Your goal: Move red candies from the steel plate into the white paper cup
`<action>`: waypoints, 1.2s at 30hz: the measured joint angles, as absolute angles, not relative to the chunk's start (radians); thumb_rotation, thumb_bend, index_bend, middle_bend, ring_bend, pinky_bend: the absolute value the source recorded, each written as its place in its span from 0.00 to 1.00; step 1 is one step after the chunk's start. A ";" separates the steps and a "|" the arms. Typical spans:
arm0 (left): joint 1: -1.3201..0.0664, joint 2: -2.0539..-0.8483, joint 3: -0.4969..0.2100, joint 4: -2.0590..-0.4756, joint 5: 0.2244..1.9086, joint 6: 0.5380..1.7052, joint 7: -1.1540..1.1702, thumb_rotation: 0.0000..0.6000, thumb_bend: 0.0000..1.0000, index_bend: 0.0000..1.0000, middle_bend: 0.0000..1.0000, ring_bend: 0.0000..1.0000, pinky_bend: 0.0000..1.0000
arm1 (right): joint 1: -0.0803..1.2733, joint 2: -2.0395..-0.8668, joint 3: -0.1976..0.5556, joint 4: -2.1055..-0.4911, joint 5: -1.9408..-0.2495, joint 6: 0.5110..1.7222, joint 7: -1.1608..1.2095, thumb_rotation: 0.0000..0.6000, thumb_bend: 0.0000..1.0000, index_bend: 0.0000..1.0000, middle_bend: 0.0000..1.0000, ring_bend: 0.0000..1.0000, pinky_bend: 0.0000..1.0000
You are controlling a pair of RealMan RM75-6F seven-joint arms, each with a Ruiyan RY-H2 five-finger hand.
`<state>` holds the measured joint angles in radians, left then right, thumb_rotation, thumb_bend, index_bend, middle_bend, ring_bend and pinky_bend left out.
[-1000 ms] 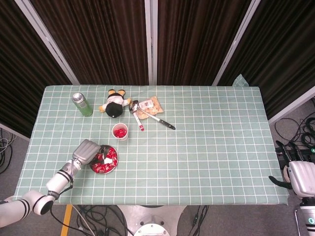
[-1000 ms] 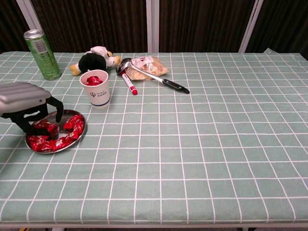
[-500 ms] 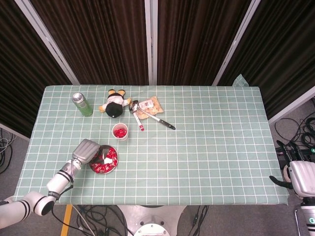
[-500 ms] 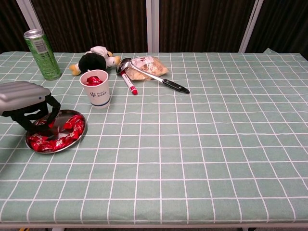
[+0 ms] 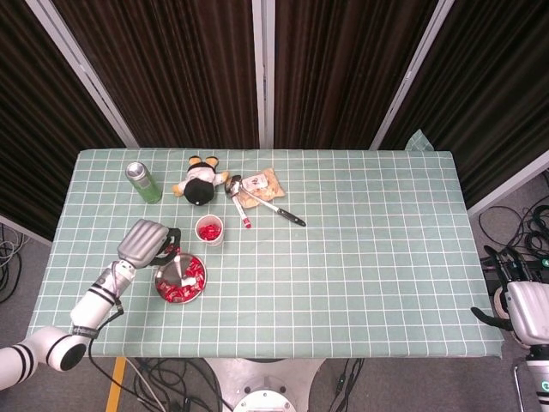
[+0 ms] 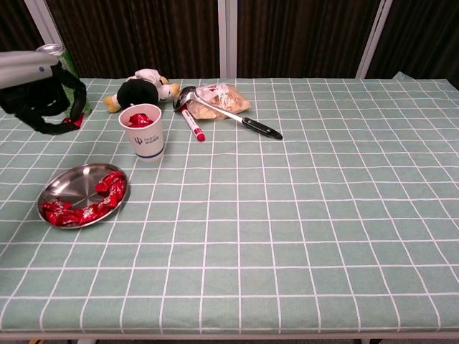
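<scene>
Left robot hand (image 6: 39, 93) raised, apparently pinching candy (image 6: 70, 122).

A pale green tablecloth with a white grid (image 6: 301, 215) covers the table. Glossy red wrapped candies (image 6: 107, 188) lie on the shiny silver steel plate (image 6: 75, 182) near its front and right edges, and more red shows inside the white paper cup with a small dark logo (image 6: 143, 133). Toward the far edge stand a green drink can with a silver top (image 5: 144, 182), a black, white and yellow plush toy (image 6: 140, 89), and a white marker with a red cap (image 6: 192, 124).
</scene>
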<state>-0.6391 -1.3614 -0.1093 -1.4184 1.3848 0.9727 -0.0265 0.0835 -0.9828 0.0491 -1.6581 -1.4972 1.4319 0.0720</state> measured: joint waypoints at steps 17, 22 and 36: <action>-0.824 -1.473 -0.199 -1.340 1.252 0.788 0.074 1.00 0.37 0.66 0.98 0.94 1.00 | 0.077 -0.982 0.050 -1.642 -1.485 1.434 0.090 1.00 0.01 0.06 0.27 0.05 0.28; -0.841 -1.502 -0.193 -1.308 1.204 0.770 0.136 1.00 0.36 0.62 0.97 0.94 1.00 | 0.077 -0.983 0.051 -1.638 -1.480 1.430 0.093 1.00 0.01 0.06 0.27 0.05 0.28; -0.818 -1.453 -0.183 -1.396 1.148 0.814 0.161 1.00 0.36 0.39 0.95 0.93 1.00 | 0.080 -0.984 0.053 -1.634 -1.484 1.428 0.099 1.00 0.01 0.06 0.27 0.05 0.28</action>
